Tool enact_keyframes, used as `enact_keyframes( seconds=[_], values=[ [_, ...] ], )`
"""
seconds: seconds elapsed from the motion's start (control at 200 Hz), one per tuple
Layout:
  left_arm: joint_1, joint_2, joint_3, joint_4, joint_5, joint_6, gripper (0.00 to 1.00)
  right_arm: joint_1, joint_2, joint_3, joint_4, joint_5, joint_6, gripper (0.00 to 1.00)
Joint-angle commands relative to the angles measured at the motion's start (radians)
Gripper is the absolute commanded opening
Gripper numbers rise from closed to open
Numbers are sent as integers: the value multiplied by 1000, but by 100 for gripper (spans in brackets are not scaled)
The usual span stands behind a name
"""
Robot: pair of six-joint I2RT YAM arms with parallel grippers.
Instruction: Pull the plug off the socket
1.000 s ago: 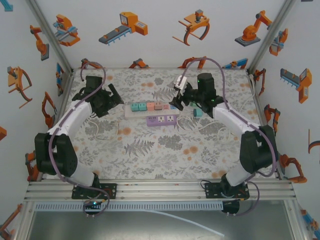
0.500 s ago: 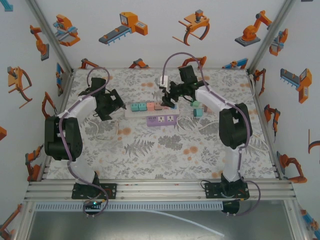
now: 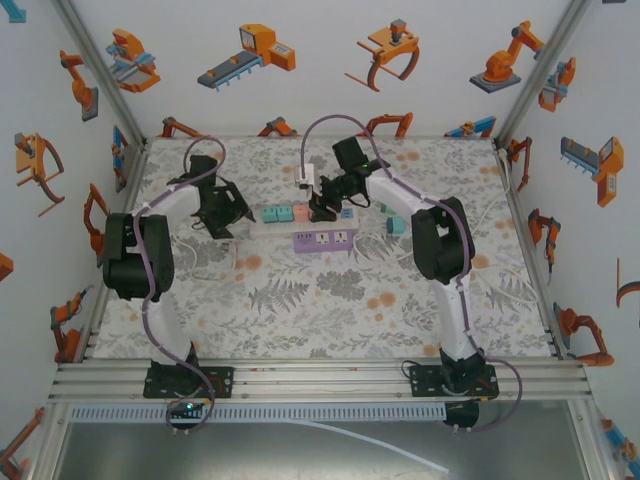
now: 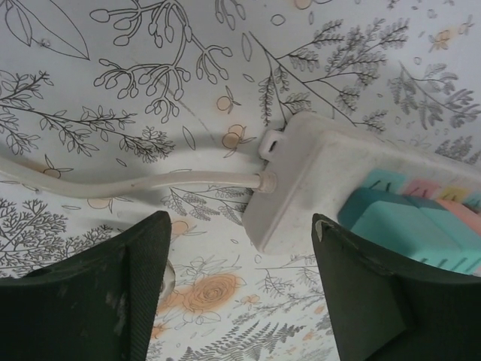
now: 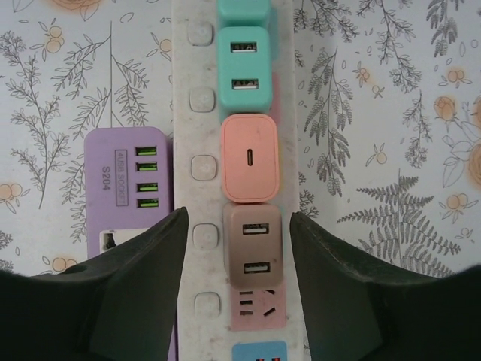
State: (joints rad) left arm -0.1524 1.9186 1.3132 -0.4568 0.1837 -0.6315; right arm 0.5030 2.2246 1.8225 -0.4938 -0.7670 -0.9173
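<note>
A white power strip [image 3: 258,224] lies across the back middle of the table with a row of plugs in it. In the right wrist view these are two teal plugs [image 5: 243,69], a salmon plug [image 5: 250,158] and a brown two-port USB plug [image 5: 253,244], all seated. My right gripper [image 5: 239,218] hangs open above the strip [image 5: 199,195], its fingers either side of the brown plug and not touching it. My left gripper [image 4: 240,222] is open just off the strip's left end [image 4: 301,180], where the cable [image 4: 135,184] leaves. Nothing is between its fingers.
A purple USB socket block [image 3: 325,240] lies right against the strip's near side, also the purple block [image 5: 128,188] beside my right gripper's left finger. A loose teal plug [image 3: 395,222] sits to the right. Patterned walls close in the back and sides.
My right gripper has swung left from the strip's right end to above the brown plug. My left gripper has moved down, staying at the strip's left end.
</note>
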Motion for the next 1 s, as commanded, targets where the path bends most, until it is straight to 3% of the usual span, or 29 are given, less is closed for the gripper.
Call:
enact_keyframes(
  seconds=[0.0,0.23,0.511,0.996],
  values=[
    [-17,24,33,-41,0,35,66,0,4,19,-26,-2,-14,48],
    [-45,52,37,-72,-43,48,60,0,-9,-13,-30,40,-21,46],
    [-58,66,25,-104,-101,51,54,0,-14,-23,-29,28,-36,31],
    [-60,82,-36,-73,-145,10,52,-6,-60,23,-29,-39,-32,20]
  ],
)
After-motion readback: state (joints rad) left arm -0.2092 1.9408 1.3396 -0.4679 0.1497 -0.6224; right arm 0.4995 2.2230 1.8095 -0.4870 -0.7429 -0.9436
